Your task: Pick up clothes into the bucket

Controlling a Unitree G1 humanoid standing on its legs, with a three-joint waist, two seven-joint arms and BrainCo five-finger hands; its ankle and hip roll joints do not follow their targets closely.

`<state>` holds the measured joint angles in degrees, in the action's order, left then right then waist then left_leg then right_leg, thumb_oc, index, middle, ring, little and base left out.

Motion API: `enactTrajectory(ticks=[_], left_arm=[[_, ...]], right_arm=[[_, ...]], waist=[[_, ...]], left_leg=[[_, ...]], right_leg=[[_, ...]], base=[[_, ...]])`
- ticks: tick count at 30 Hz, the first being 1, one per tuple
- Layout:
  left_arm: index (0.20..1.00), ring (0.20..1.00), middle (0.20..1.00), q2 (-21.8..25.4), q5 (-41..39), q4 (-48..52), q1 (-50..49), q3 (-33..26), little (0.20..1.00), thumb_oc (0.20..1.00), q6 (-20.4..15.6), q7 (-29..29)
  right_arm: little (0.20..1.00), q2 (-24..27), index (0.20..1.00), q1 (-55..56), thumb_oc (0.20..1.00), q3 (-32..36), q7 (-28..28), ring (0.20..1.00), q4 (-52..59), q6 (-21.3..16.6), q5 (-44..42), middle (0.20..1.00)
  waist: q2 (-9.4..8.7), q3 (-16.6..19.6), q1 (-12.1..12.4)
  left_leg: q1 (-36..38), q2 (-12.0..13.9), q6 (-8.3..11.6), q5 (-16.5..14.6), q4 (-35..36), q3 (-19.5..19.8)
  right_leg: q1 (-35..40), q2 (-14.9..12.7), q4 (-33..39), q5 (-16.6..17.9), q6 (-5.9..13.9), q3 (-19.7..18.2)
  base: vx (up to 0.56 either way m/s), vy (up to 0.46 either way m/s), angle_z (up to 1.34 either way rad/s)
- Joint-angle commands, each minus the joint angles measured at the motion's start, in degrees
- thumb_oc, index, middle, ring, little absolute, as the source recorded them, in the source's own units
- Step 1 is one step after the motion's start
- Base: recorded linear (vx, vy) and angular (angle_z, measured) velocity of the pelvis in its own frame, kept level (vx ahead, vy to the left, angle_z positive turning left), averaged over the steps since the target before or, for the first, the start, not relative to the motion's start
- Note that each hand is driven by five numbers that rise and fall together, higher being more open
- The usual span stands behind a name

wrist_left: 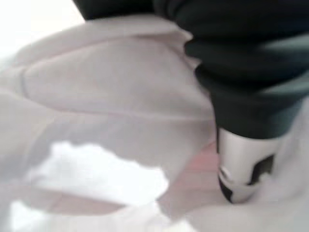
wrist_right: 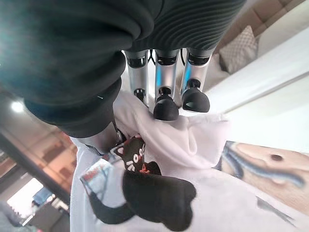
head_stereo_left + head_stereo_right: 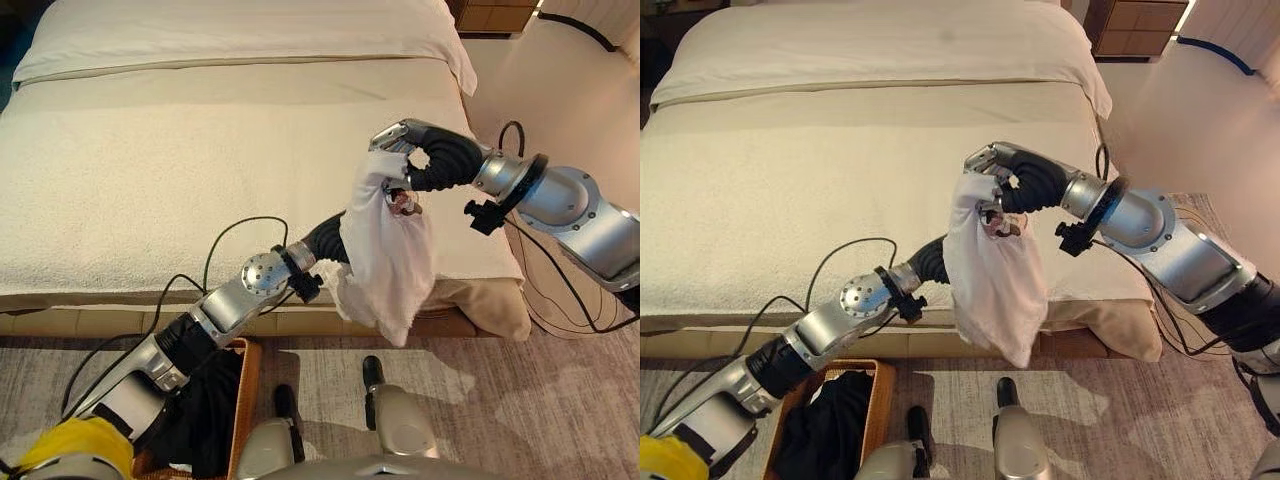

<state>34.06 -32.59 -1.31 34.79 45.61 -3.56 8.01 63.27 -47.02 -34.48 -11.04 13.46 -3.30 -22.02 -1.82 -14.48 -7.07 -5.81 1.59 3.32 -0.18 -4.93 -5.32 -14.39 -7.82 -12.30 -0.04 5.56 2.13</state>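
Note:
A white garment with a small dark and red print hangs over the bed's front right edge. My right hand is shut on its top, with the fingers and thumb pinching the cloth. My left hand reaches in from the lower left. Its dark wrist cover disappears behind the garment, so its fingers are hidden in the folds. The brown wicker bucket stands on the floor at the lower left, under my left arm, with dark clothes inside.
The wide cream bed fills the middle, with a white cover folded across its far end. A wooden nightstand stands at the back right. A tan bed skirt hangs at the near right corner, above a grey rug.

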Motion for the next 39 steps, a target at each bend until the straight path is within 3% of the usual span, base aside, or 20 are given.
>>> enactTrajectory(ticks=[1,3,11,13,15,16,21,22,23,28,34,38,39], left_arm=[[0.624,0.624,0.624,-0.1,-5.1,-0.1,0.8,1.5,0.624,0.624,-0.1,2.6],[0.200,0.200,0.200,-0.1,-7.9,-0.6,-0.4,1.6,0.200,0.200,0.7,3.2],[0.200,0.200,0.200,-3.2,-18.9,-2.2,-10.4,-3.6,0.200,0.200,4.3,6.5],[0.200,0.200,0.200,-5.0,-20.0,-3.1,-13.8,-6.4,0.200,0.200,4.4,6.3],[0.200,0.200,0.200,-6.2,-20.4,-3.3,-16.8,-8.8,0.200,0.200,4.4,6.3],[0.200,0.200,0.200,-6.9,-20.6,-3.4,-18.7,-10.5,0.200,0.200,4.3,6.1],[0.200,0.200,0.200,-9.3,-21.6,-3.3,-26.0,-16.8,0.200,0.200,4.6,5.9],[0.200,0.200,0.200,-10.3,-21.9,-2.9,-28.9,-19.3,0.200,0.200,4.5,5.8],[0.200,0.200,0.200,-10.3,-21.9,-2.9,-28.9,-19.2,0.200,0.200,4.5,5.8],[0.200,0.200,0.200,-10.7,-21.0,-1.5,-37.1,-29.0,0.200,0.200,4.0,5.7],[0.200,0.200,0.200,-11.5,-20.1,1.1,-43.7,-40.8,0.200,0.200,1.8,4.7],[0.200,0.200,0.200,-12.6,-18.4,4.0,-47.0,-50.4,0.200,0.200,-1.9,1.0],[0.200,0.200,0.200,-12.6,-18.4,4.0,-47.0,-50.4,0.200,0.200,-1.8,1.0]], right_arm=[[0.200,-3.0,0.200,-2.7,0.200,4.0,3.3,0.200,5.9,-4.4,-2.5,0.200],[0.200,-3.8,0.200,-1.9,0.200,4.9,3.8,0.200,5.9,-4.5,-2.4,0.200],[0.200,-7.0,0.200,2.7,0.200,8.1,4.2,0.200,4.8,-4.5,1.2,0.200],[0.363,-8.2,0.363,5.8,0.363,10.2,4.5,0.363,3.9,-4.2,2.7,0.363],[0.589,-9.5,0.589,9.1,0.589,12.7,4.8,0.589,3.2,-3.9,4.8,0.589],[1.000,-10.5,1.000,11.2,1.000,14.2,5.2,1.000,2.3,-3.6,6.1,1.000],[1.000,-17.4,1.000,21.3,1.000,21.3,7.1,1.000,-1.0,-2.7,12.1,1.000],[1.000,-22.3,1.000,26.4,1.000,24.3,8.5,1.000,-3.2,-2.5,14.4,1.000],[1.000,-22.4,1.000,26.6,1.000,24.3,8.5,1.000,-3.2,-2.5,14.4,1.000],[1.000,-32.6,1.000,40.1,1.000,31.4,10.9,1.000,-8.3,-1.6,20.8,1.000],[1.000,-36.8,1.000,48.3,1.000,35.3,11.5,1.000,-20.1,0.3,25.0,1.000],[1.000,-38.7,1.000,51.3,1.000,37.3,13.6,1.000,-32.7,1.5,27.4,1.000],[1.000,-38.7,1.000,51.3,1.000,37.3,13.6,1.000,-32.7,1.5,27.4,1.000]], waist=[[-1.26,1.5,-0.6],[-1.23,1.4,-0.5],[-1.48,1.1,0.4],[-1.52,1.1,0.7],[-1.59,1.1,1.1],[-1.52,1.0,1.3],[-1.41,0.9,2.1],[-1.24,0.8,2.4],[-1.30,0.9,2.4],[-0.70,0.0,2.8],[-0.09,-1.2,3.8],[0.54,-3.4,4.9],[0.51,-3.2,4.8]], left_leg=[[-3.1,-1.0,-0.08,-2.8,-4.4,2.2],[-3.3,-1.1,-0.09,-2.8,-4.4,2.5],[-4.0,-1.3,-0.14,-2.7,-4.8,3.4],[-4.3,-1.4,-0.15,-2.8,-5.2,3.6],[-4.5,-1.5,-0.21,-3.1,-5.8,3.8],[-4.6,-1.5,-0.28,-3.1,-5.9,3.9],[-4.9,-1.8,-0.63,-3.7,-6.6,4.1],[-5.0,-1.9,-0.81,-3.8,-6.8,4.2],[-5.0,-1.9,-0.81,-3.8,-6.8,4.2],[-5.8,-2.1,-1.29,-4.1,-7.7,4.7],[-7.0,-2.5,-1.52,-4.0,-8.6,5.6],[-8.3,-3.3,-1.60,-4.1,-9.8,7.0],[-8.5,-3.3,-1.62,-3.8,-9.6,7.1]], right_leg=[[3.1,-1.1,2.8,0.0,3.18,2.4],[3.0,-1.2,2.7,-0.1,3.17,2.7],[3.0,-1.7,2.5,-0.3,2.99,3.6],[3.1,-1.8,2.5,-0.4,2.91,3.8],[3.2,-2.0,2.5,-0.4,2.89,4.0],[3.4,-2.0,2.6,-0.5,2.85,4.1],[3.6,-2.4,2.2,-0.8,2.78,4.3],[3.6,-2.5,2.0,-0.9,2.81,4.4],[3.6,-2.5,2.0,-0.9,2.81,4.4],[3.0,-2.8,1.0,-1.3,2.84,4.7],[2.3,-3.4,-0.5,-1.7,2.71,5.1],[1.6,-4.3,-2.6,-2.4,2.62,6.2],[1.5,-4.4,-2.5,-2.2,2.63,6.2]], base=[[-0.01,0.000,0.09],[-0.01,-0.003,0.06],[0.00,-0.003,0.05],[0.00,-0.005,0.09],[0.00,-0.004,0.06],[0.00,0.000,0.00],[0.01,0.002,0.03],[0.01,0.007,0.06],[0.00,0.012,0.04],[-0.01,0.011,0.07],[-0.02,0.017,0.07],[-0.04,0.021,0.14],[-0.05,0.018,0.25]])
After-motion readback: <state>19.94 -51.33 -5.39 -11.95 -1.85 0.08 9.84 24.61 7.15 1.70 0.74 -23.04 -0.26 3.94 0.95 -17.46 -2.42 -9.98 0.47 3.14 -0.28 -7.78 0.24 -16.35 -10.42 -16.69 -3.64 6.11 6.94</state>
